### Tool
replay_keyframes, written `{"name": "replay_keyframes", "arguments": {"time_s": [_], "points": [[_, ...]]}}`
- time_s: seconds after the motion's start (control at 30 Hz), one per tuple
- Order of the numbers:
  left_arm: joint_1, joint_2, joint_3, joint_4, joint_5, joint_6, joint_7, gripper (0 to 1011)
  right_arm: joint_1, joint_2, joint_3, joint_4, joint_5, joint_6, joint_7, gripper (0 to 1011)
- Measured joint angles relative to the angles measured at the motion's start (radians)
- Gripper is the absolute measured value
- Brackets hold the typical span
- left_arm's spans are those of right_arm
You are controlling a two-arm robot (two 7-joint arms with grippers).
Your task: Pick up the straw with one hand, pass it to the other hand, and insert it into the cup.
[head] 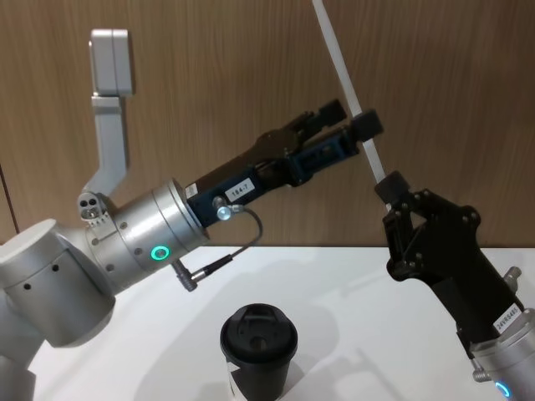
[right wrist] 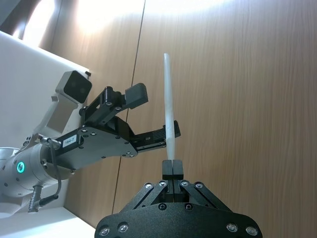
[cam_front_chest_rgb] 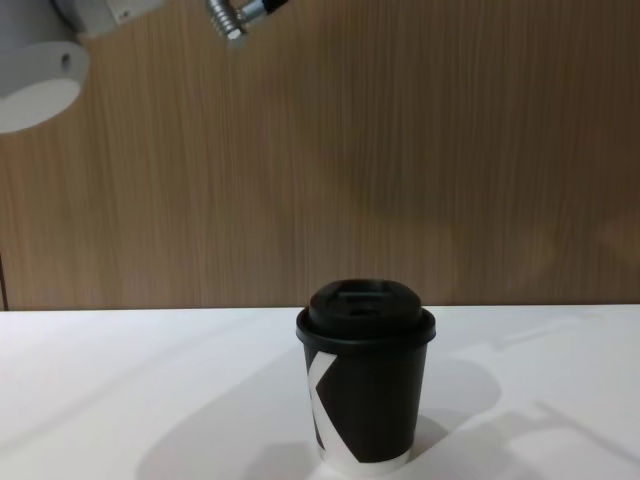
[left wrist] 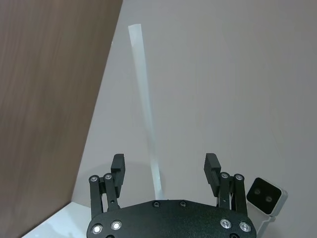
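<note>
Labelled 184-7, left tool (head: 349, 118) gapes around the straw (head: 351, 92); right tool (head: 389, 188) pinches it.

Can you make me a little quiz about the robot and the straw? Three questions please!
1. True or false: the right tool is shut on the lower end of the straw.
2. Pick one. The left tool is:
A) open around the straw
B) shut on the straw
C) shut, far away from the straw
3. Fill in the gap: the cup stands on the white table with its lid ____ (on or off).

Key: 1 true; 2 A; 3 on.
</note>
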Motion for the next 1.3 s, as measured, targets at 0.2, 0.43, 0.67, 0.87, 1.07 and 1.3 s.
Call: {"name": "replay_keyframes", "arguments": {"time_s": [0.2, 0.43, 0.67, 0.87, 1.07, 1.3], "points": [[-0.009, -0.008, 0.015, 0.01, 0.0, -0.006, 0.001, 1003, 0.0, 0.0, 0.0, 0.0, 0.0, 0.0, 0.0, 6], [-0.016, -0.014, 0.027, 0.019, -0.001, -0.013, 0.007, 1003, 0.0, 0.0, 0.0, 0.0, 0.0, 0.0, 0.0, 6], [-0.02, -0.018, 0.034, 0.025, -0.001, -0.017, 0.012, 896, 0.0, 0.0, 0.0, 0.0, 0.0, 0.0, 0.0, 6], [-0.022, -0.019, 0.037, 0.027, -0.001, -0.019, 0.014, 758, 0.0, 0.0, 0.0, 0.0, 0.0, 0.0, 0.0, 6], [-0.023, -0.02, 0.04, 0.029, -0.001, -0.02, 0.016, 562, 0.0, 0.0, 0.0, 0.0, 0.0, 0.0, 0.0, 6], [-0.024, -0.021, 0.041, 0.03, -0.001, -0.021, 0.017, 328, 0.0, 0.0, 0.0, 0.0, 0.0, 0.0, 0.0, 6]]}}
